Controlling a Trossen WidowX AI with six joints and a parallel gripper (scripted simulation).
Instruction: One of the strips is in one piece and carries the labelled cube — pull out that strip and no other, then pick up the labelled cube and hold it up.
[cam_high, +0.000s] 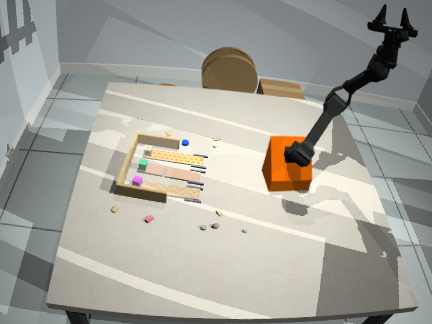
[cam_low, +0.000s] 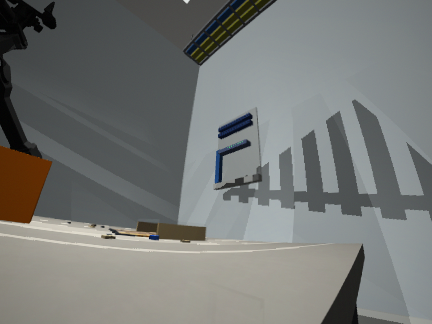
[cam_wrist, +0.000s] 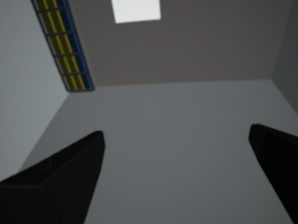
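The gripper (cam_high: 395, 22) (cam_low: 44, 19) (cam_wrist: 177, 135) is spread wide, up high and far from the pale cube (cam_high: 148, 149), pink cube (cam_high: 137, 180) and green cube (cam_high: 143, 164); mixing up the strips could make it pull a broken one.

Inside the tray (cam_high: 127, 162) (cam_low: 181, 232) at your nine o'clock, you have three strips (cam_high: 175, 158) and three cubes (cam_high: 143, 164). At four to five o'clock of the tray, you see three grey pebbles (cam_high: 215, 226).

A pale grey-beige rectangular table (cam_high: 260, 270) (cam_low: 150, 285) carries a bright orange block (cam_high: 292, 175) (cam_low: 22, 185), a three-sided tan wooden frame (cam_high: 128, 162) (cam_low: 181, 232), a small blue round piece (cam_high: 185, 142) (cam_low: 154, 237) and a small red block (cam_high: 149, 219).
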